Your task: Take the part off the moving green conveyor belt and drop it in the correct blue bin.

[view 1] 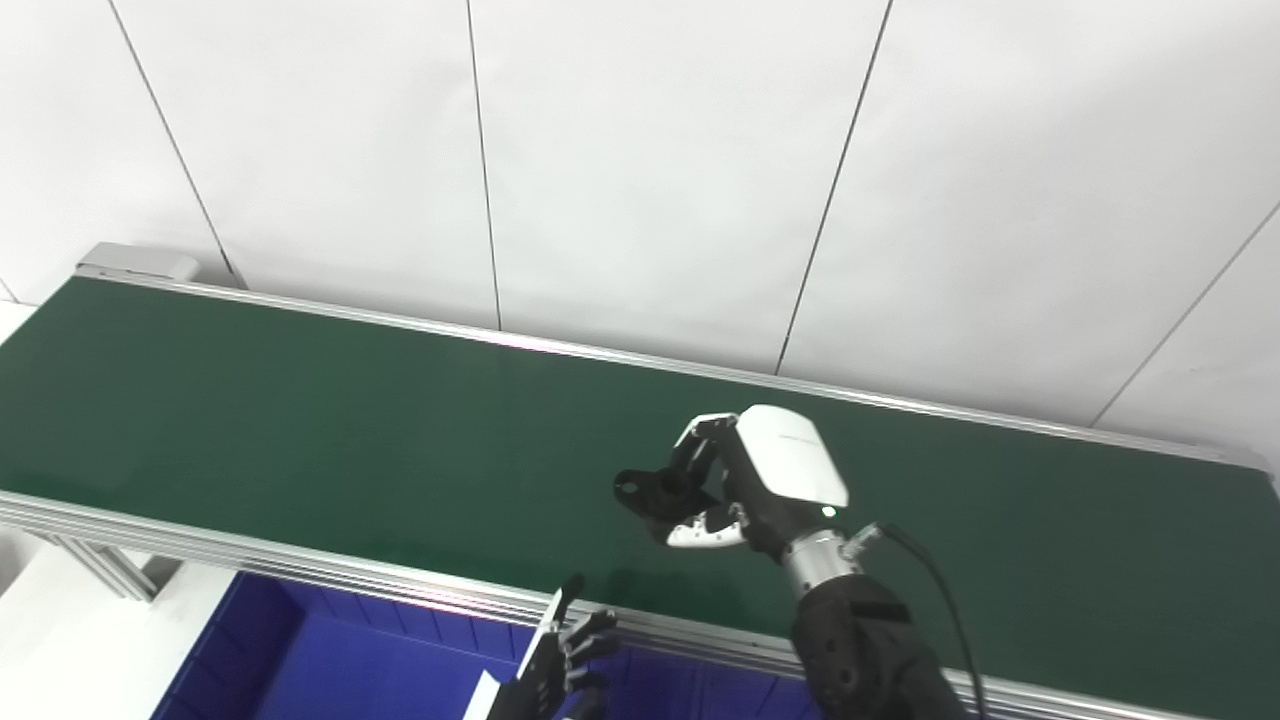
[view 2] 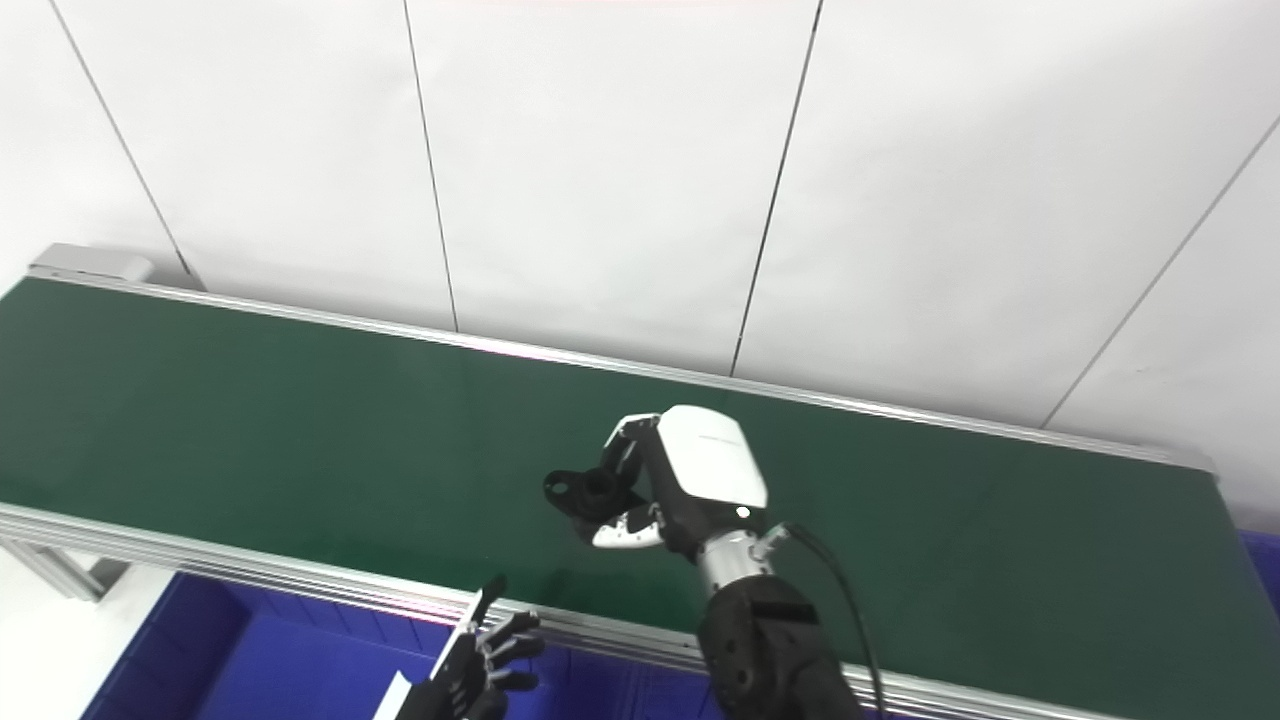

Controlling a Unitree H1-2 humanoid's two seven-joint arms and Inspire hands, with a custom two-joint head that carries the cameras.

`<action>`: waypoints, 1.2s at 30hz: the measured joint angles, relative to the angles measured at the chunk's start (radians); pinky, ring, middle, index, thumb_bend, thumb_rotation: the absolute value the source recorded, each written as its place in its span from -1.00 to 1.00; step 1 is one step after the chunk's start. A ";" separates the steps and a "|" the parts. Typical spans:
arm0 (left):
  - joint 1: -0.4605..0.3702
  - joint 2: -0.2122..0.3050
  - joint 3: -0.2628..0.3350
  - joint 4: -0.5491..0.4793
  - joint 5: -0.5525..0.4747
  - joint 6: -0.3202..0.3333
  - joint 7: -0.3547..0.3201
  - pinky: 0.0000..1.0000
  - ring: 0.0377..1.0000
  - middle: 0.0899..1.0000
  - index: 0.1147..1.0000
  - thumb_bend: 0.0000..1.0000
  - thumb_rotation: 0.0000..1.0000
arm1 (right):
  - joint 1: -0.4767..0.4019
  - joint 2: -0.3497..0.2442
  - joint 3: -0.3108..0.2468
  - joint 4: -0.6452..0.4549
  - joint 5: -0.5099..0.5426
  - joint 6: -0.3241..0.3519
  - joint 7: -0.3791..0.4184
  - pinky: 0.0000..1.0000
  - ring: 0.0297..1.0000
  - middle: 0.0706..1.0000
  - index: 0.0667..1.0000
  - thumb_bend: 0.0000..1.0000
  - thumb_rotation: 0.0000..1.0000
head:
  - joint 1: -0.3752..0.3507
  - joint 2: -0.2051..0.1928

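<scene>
Left eye view: the right hand (view 1: 745, 480) is clamped on a black part (view 1: 650, 490) above the green conveyor belt (view 1: 300, 420). Right eye view: the left hand (view 2: 480, 665), fingers apart, hovers over the blue bin (view 2: 230, 660).

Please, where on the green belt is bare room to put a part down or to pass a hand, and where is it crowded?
The conveyor belt lies bare from its left end up to the right hand, and again from that hand to the right end. Crowded only mid-belt: the right hand grips a black part there. The left hand sits at the near rail, over the blue bin.
</scene>
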 measured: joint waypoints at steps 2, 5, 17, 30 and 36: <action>-0.002 0.000 0.000 -0.018 -0.009 0.014 -0.005 0.50 0.66 0.76 1.00 0.21 0.92 | 0.032 -0.022 -0.001 -0.054 -0.035 0.008 0.039 -0.71 -0.61 -0.14 -0.11 0.07 -1.00 | -0.018 0.008; -0.002 0.004 0.003 -0.035 -0.027 0.024 -0.016 0.54 0.68 0.78 1.00 0.19 0.94 | 0.100 -0.045 -0.001 -0.099 -0.068 0.008 0.075 -0.71 -0.61 -0.14 -0.11 0.07 -1.00 | -0.066 0.029; -0.007 0.111 0.065 -0.170 -0.166 0.150 -0.096 0.77 0.82 0.93 1.00 0.26 0.99 | 0.354 -0.045 -0.003 -0.290 -0.312 0.008 0.237 -0.74 -0.64 -0.14 -0.11 0.07 -1.00 | -0.328 0.173; -0.061 0.168 0.134 -0.250 -0.315 0.302 -0.140 0.79 0.85 0.94 1.00 0.28 0.90 | 0.467 0.044 -0.147 -0.444 -0.484 -0.016 0.514 -0.73 -0.64 -0.14 -0.11 0.07 -1.00 | -0.402 0.218; -0.058 0.167 0.133 -0.264 -0.314 0.319 -0.142 0.78 0.84 0.94 1.00 0.21 0.92 | 0.499 0.061 -0.171 -0.427 -0.514 -0.028 0.554 -0.68 -0.59 -0.14 -0.10 0.06 -1.00 | -0.385 0.221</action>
